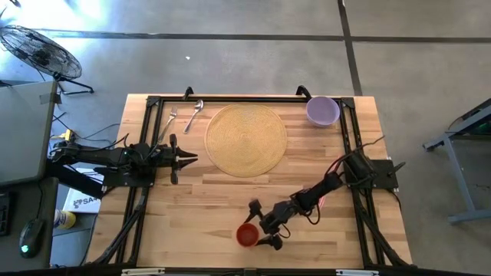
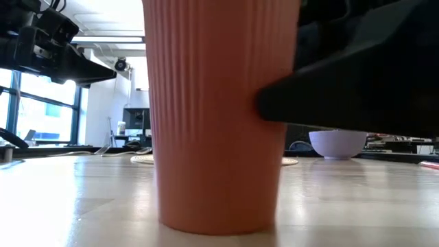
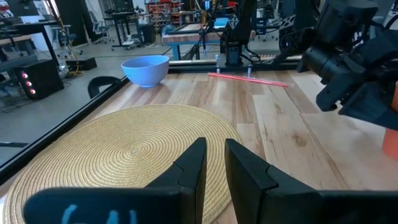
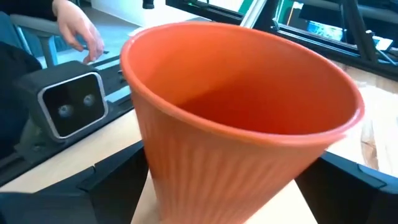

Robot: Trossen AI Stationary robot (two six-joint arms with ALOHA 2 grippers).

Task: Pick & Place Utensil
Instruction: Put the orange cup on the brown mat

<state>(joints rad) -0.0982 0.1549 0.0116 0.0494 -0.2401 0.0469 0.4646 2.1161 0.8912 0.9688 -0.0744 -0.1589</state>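
Right end effector (image 1: 263,223) spread around orange cup (image 1: 246,234), fingers either side

Overhead looks down; low view sits against the cup (image 2: 218,116), shared with right wrist.

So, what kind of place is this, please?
Probably a robotics lab or workshop: a wooden table inside a black metal frame, a floor fan on bare concrete, and more workbenches behind.

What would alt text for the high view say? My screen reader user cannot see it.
The right gripper, open, straddles an upright orange cup near the table's front edge. The left gripper waits beside a round woven placemat; fork, spoon and purple bowl lie farther back.
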